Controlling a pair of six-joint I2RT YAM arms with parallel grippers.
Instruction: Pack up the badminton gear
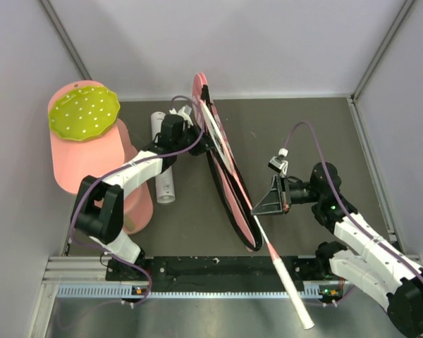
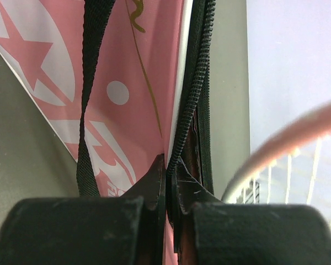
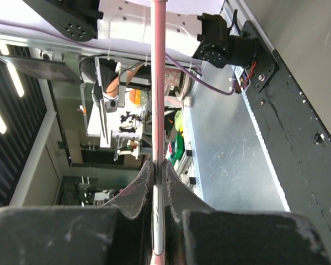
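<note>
The pink bag [image 1: 224, 169] is standing edge-on in the top view, so its lettering is hiding; the racket [image 1: 285, 282] head is showing edge-on above its opening. The left arm [image 1: 137, 167] is covering the white tube [image 1: 166, 189] at its middle. In the left wrist view a racket frame [image 2: 298, 138] is blurring and running off the right edge; which racket cannot be told.

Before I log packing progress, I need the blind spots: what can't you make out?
Shuttlecocks: none visible anywhere.
Racket: top view, head edge-on above the bag's opening; depth unclear.
White tube: top view, middle covered by left arm.
Bag lettering: left wrist view, cut off by frame edges.
</note>
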